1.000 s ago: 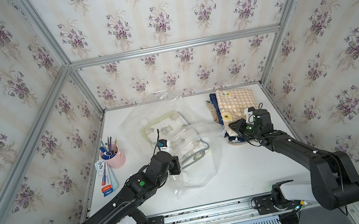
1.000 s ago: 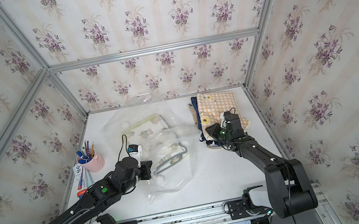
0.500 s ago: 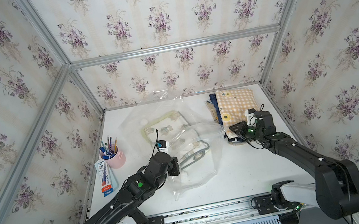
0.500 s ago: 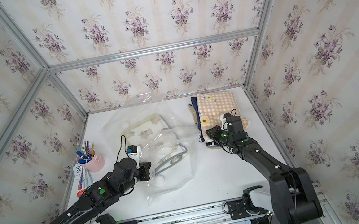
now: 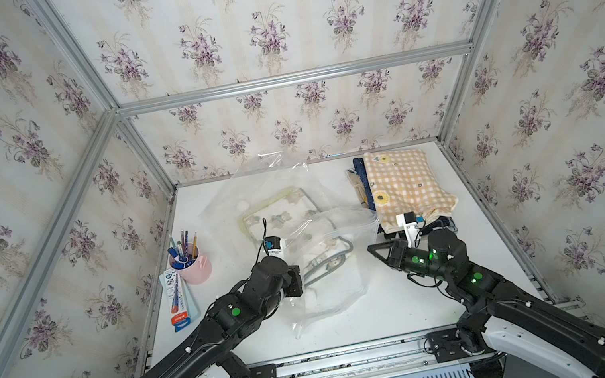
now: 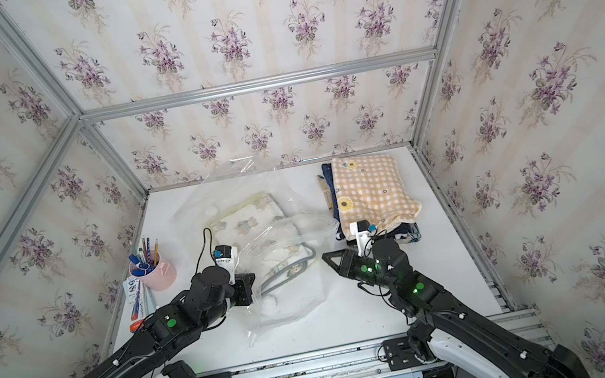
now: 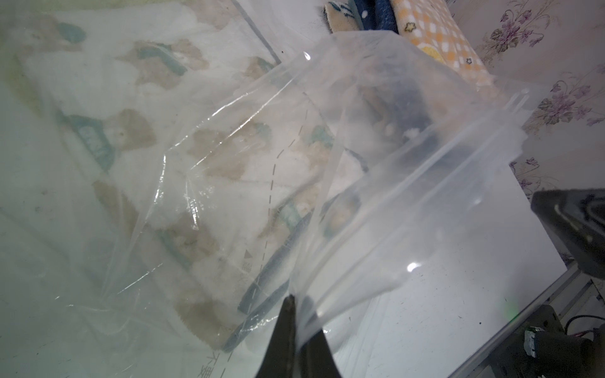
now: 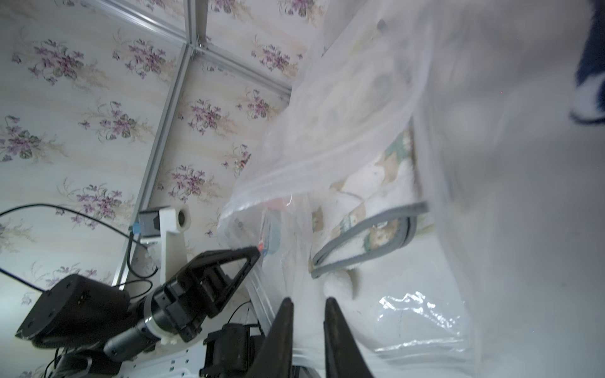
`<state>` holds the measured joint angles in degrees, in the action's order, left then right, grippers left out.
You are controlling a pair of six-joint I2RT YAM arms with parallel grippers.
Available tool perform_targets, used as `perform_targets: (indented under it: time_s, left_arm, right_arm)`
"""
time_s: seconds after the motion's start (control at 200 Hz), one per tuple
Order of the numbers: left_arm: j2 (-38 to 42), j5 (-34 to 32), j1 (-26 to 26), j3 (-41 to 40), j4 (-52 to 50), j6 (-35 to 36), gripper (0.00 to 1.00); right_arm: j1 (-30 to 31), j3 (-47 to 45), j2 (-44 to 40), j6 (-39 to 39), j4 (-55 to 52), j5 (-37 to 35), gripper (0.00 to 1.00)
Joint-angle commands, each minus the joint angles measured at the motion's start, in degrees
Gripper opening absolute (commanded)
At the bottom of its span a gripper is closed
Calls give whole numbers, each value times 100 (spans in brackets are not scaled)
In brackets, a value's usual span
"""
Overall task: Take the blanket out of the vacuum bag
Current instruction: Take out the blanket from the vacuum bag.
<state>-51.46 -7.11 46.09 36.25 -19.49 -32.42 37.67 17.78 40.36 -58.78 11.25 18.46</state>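
Clear crinkly plastic is lying across the middle of the tabletop (image 5: pixel 397 308): the vacuum bag (image 5: pixel 335 289), with the bear-print blanket (image 5: pixel 280 215) inside it. The left end effector (image 7: pixel 292 299) is pinching a fold of the bag's film, jaws closed tight. I judge it is anchoring the bag so the blanket can slide out without dragging the plastic along.

The right end effector (image 8: pixel 307 301) is hovering just beside the bag's mouth, which looks parted. Its jaws are only narrowly apart and holding nothing, and it is pointing toward the blanket's grey edging (image 8: pixel 370 229). Reaching in for that edge is probably its next job.

Bare tabletop is showing in front of the bag and toward the right arm, giving room for pulling. 1 stack of folded blankets (image 5: pixel 400 181) is sitting at the right rear, near the mouth's far corner. 1 pink cup (image 5: pixel 192 266) of pens is standing well apart at the left edge.
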Motion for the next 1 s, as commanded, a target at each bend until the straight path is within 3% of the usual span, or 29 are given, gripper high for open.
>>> perform_targets:
  time_s: [0.0, 0.475, 0.739, 0.839, 0.994]
  left_arm:
    - [-30, -17, -3, -2, 173, -9, 8]
    - [-141, -44, -3, 182, 169, 52, 8]
    - [-251, 49, -3, 205, 265, 131, 8]
    - [-250, 121, -3, 169, 283, 132, 8]
    - [-181, 140, -3, 59, 323, 148, 8]
  right_arm:
    - [627, -156, -1, -428, 510, -987, 20]
    - [1771, -109, 2266, -637, 2249, -1073, 17]
    - [1840, 271, 3453, -768, 2873, -906, 17]
    - [1840, 612, 3988, -1336, 2690, -1055, 29]
    - [1830, 665, 4727, -2123, 3703, -1125, 37]
